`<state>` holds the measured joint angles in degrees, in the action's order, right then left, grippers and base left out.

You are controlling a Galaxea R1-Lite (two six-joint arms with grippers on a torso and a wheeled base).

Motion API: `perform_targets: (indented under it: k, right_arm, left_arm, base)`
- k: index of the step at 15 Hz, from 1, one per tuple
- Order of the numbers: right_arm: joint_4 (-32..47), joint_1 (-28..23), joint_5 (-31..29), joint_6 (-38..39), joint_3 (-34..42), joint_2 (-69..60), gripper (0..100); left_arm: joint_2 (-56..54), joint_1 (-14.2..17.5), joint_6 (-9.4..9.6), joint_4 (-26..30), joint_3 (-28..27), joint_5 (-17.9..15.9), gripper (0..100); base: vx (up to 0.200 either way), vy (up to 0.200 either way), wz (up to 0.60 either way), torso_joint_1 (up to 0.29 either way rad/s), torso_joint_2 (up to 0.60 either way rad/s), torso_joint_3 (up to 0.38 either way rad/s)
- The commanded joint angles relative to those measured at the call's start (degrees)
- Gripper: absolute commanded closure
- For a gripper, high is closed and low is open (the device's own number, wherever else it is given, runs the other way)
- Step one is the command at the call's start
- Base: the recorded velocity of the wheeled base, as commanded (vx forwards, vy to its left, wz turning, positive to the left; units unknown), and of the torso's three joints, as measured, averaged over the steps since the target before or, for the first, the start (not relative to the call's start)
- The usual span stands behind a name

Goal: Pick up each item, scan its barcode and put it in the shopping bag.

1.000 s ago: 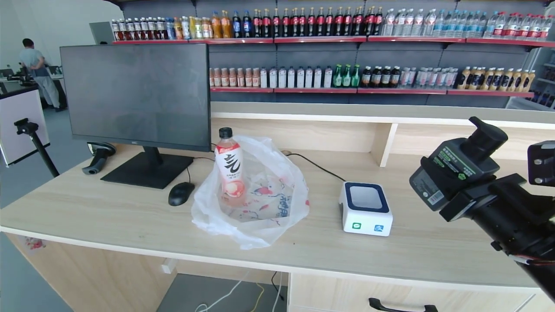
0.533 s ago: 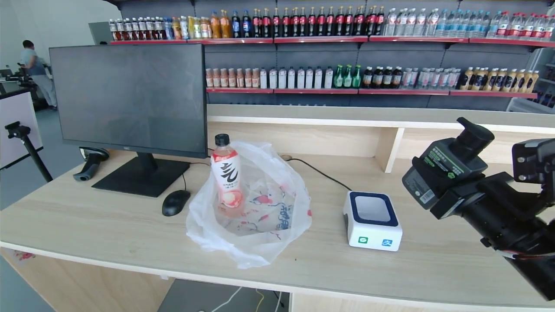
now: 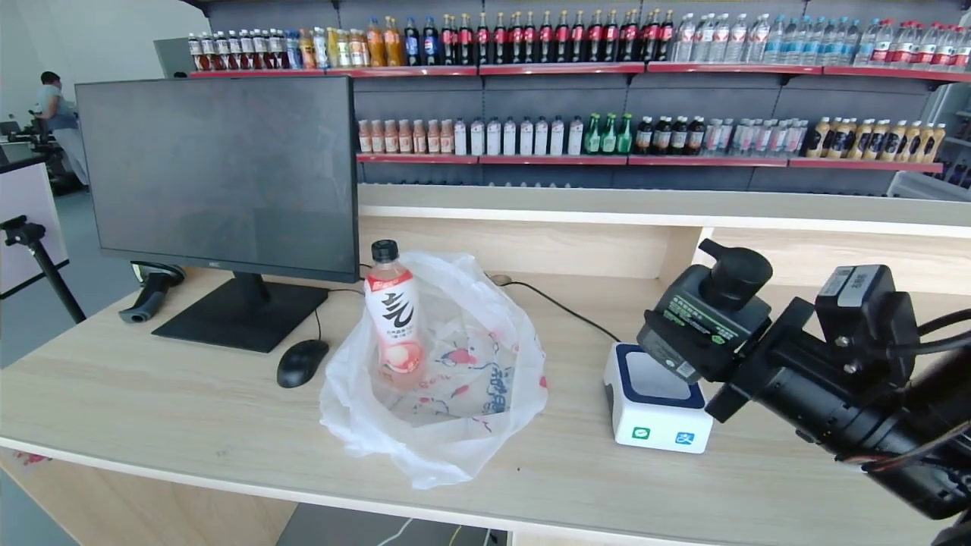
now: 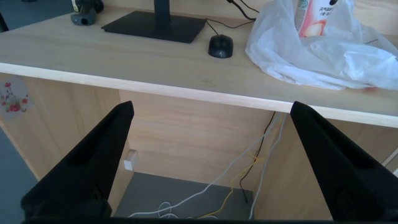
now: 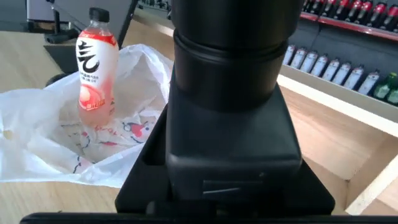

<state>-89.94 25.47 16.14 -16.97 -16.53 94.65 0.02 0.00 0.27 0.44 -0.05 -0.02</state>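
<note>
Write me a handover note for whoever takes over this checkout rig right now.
Left gripper: open, holding nothing, low in front of the counter.
Right gripper: shut on the dark bottle, tilted, close over the scanner.
Done: the pink drink bottle stands upright in the shopping bag.
Left: scan the dark bottle (no sign shows whether it has read), then put it in the bag.
</note>
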Motion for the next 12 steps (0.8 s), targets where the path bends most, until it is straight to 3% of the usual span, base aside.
perform_targets:
  k: [1,3,5,12]
  right_arm:
    - [-0.06,-1.82,5.22,-4.65,-0.7,4.14,100]
    - [-0.06,-3.32,12.16,-11.24,-3.51,7.66,100]
    - [-0.06,-3.85,12.86,-16.17,-6.32,10.03,100]
    - [-0.06,-4.81,13.22,-26.71,-4.3,11.52,100]
  left_arm:
    - [-0.02,0.0,0.0,0.0,-0.04,-0.06,0]
    - [-0.02,0.0,0.0,0.0,0.05,-0.06,0]
    - [-0.02,0.0,0.0,0.0,0.05,0.02,0]
    - [-0.02,0.09,-0.09,0.0,-0.04,-0.06,0]
  base:
    - [0.0,0.0,0.0,0.0,0.0,0.0]
    - [0.0,0.0,0.0,0.0,0.0,0.0]
    - [0.0,0.0,0.0,0.0,0.0,0.0]
    - [0.0,0.0,0.0,0.0,0.0,0.0]
